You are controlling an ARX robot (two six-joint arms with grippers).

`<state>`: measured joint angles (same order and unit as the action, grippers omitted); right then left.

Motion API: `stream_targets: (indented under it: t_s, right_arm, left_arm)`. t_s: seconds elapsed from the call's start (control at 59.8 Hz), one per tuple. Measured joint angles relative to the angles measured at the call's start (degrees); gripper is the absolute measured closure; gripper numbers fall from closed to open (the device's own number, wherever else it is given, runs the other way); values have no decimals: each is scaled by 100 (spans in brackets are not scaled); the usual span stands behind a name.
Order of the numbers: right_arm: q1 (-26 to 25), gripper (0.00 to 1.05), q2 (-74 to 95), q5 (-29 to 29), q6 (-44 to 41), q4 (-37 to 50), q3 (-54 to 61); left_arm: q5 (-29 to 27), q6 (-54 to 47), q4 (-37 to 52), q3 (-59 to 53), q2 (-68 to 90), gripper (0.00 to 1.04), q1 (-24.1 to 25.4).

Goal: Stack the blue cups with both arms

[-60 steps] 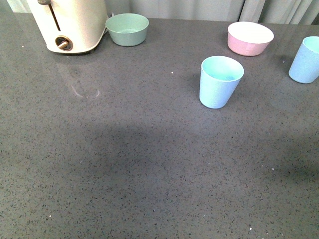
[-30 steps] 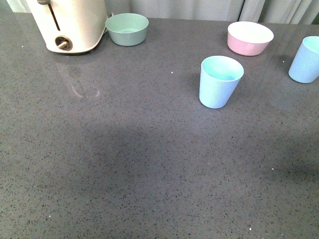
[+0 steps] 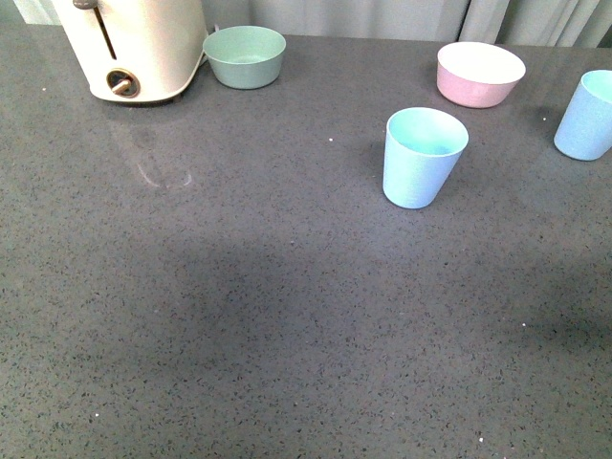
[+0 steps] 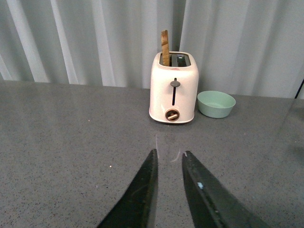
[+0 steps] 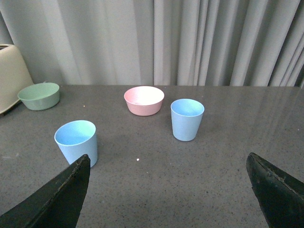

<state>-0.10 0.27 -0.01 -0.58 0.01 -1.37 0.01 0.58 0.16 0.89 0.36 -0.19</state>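
Grey speckled countertop (image 3: 287,316), pale curtains (image 5: 213,42) behind. We find the right gripper (image 5: 167,158) spread wide and empty. Ahead of it stand both cups, upright and well apart. The near blue cup (image 5: 76,141) is just beyond its toaster-side finger. The far blue cup (image 5: 187,118) is further ahead, between the fingers' lines, with the pink bowl (image 5: 144,99) near it. The left gripper (image 4: 169,153) is empty, jaws parted only narrowly. Ahead of it are the toaster (image 4: 174,88) and the mint green bowl (image 4: 216,103), no cup. Risks, as we judge them: those narrow jaws would butt a cup wall rather than straddle it. The cups look light, so a grazing finger could tip one. A reach for the far cup might clip the pink bowl. An off-centre descent would catch rim on rim. Tally: cups two, bowls two, toaster one holding one slice of toast (image 4: 165,47), grippers two.
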Motion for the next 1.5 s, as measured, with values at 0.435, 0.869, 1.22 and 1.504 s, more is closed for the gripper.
stream_targets:
  t_s: [0.435,0.869,1.22,1.504]
  right_arm:
    - [-1683,9,5598,-776,-2371,-393,-2793]
    - [-1152,9,9405,-688,-5438,-1158,-5895]
    - [-776,9,10872,-601,-5578,-1781,-7342]
    - [-750,9,11580,-599,-5508,-1952,-8032]
  left_arm:
    - [0,-13,-7,-2,-4,9,0]
    - [0,-13,-7,0,-4,9,0]
    - [0,-13,-7,0,-4,9,0]
    - [0,-13,-7,0,-4,9,0]
